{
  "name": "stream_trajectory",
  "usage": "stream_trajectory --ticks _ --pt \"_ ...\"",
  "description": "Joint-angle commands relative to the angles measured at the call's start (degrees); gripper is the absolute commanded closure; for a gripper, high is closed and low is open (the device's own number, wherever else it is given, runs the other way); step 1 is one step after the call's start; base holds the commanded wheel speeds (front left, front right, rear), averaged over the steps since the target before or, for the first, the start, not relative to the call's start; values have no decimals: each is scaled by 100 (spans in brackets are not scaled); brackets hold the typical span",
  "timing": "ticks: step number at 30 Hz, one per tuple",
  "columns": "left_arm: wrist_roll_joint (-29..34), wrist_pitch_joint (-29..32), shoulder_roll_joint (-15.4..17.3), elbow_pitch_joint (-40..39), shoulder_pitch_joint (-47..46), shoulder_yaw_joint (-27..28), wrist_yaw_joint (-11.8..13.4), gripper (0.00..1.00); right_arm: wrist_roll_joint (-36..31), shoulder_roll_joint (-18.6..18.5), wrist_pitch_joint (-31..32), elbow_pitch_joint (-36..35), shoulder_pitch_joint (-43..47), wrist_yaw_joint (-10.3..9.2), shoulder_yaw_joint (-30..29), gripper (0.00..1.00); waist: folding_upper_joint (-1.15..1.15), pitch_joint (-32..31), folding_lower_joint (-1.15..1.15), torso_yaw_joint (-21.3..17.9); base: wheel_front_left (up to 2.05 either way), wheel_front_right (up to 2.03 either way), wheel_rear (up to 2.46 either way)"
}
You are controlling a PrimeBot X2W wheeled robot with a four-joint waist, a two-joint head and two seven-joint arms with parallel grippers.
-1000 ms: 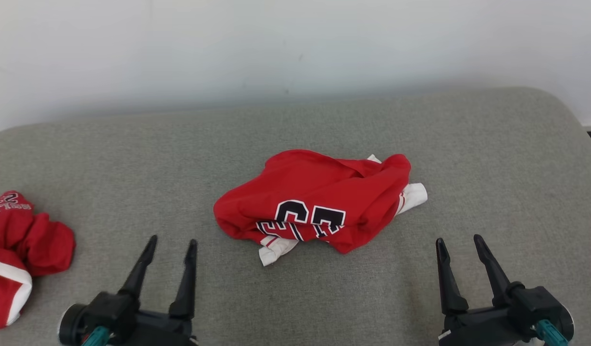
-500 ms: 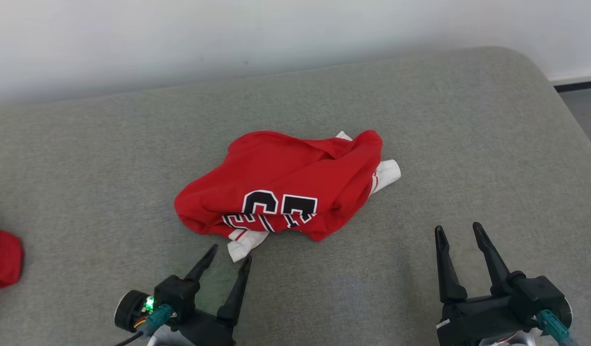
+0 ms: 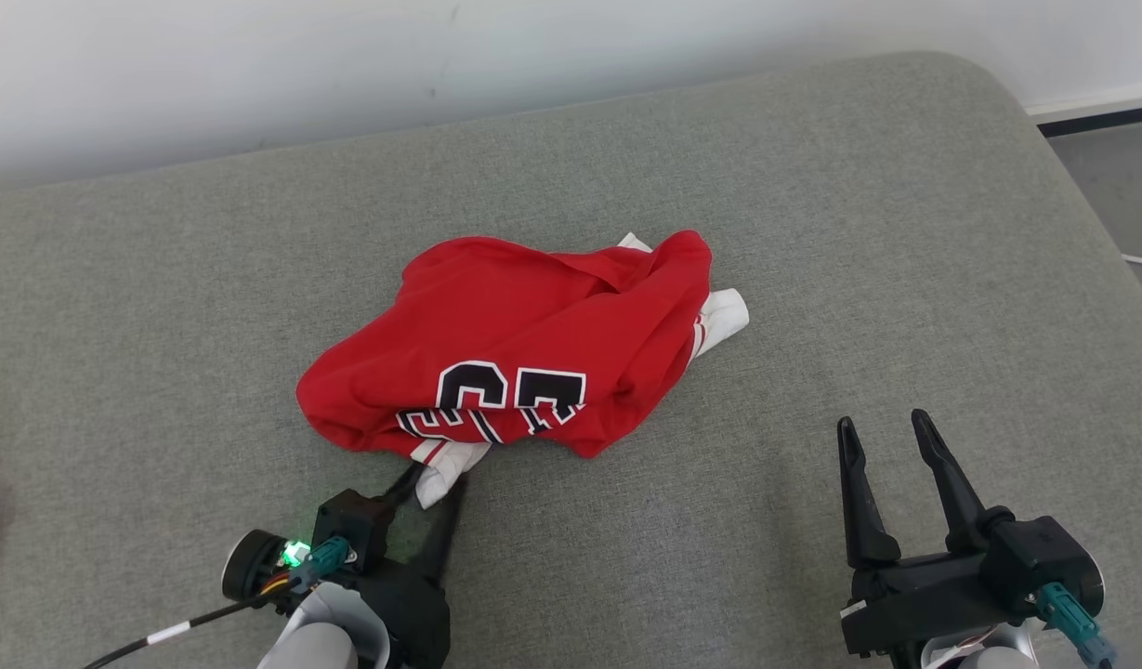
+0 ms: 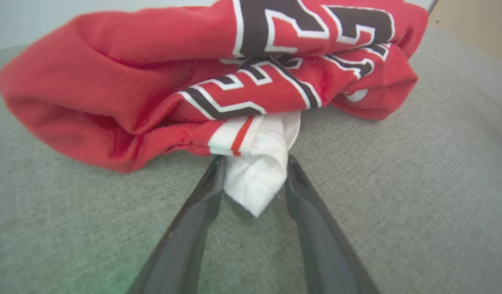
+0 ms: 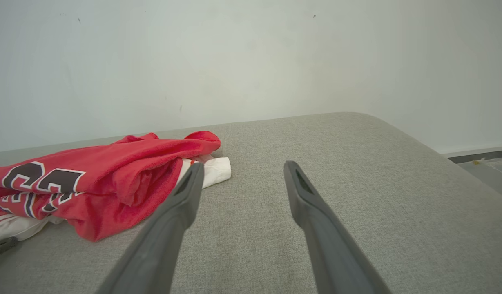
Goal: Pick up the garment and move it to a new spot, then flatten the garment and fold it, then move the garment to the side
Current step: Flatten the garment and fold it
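Left tool (image 3: pixel 433 483) has come forward to the near edge of the garment (image 3: pixel 515 344); the frame shift is the camera's. Garment lies crumpled mid grey padded surface (image 3: pixel 812 232).

Step in hand: first pick-up.

Left wrist view: fingers (image 4: pixel 201 204) apart, straddling the white hem (image 4: pixel 255 179), cloth touching both, not visibly squeezed. Head view leaves that contact unclear. Right wrist view adds a second white cuff (image 5: pixel 216 171) at the heap's right end.

Right tool (image 3: pixel 882 420) spread wide, empty, well apart from the cloth.

Next, likely: close fully on hem, then lift; thin corner may slip.
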Motion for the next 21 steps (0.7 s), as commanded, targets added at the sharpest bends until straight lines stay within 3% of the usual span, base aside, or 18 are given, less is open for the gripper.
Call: stream_trajectory --ticks 1,6,11,21 --pt "36 -17 -24 140 -38 2 11 100 -17 9 -2 5 -12 -13 7 0 -1 -8 0 5 0 0 0" --pt "-108 -18 -87 80 -241 283 11 100 -3 7 -2 -17 37 -13 -47 0 -1 -58 0 104 0 0 0" --pt "-63 -18 169 -469 -379 744 11 100 95 6 -2 -14 76 -13 -60 0 -1 -145 0 316 0 0 0" --pt "105 61 1205 -1356 -1563 1008 12 100 236 6 -2 111 163 -13 12 0 -1 -475 0 517 0 0 0"
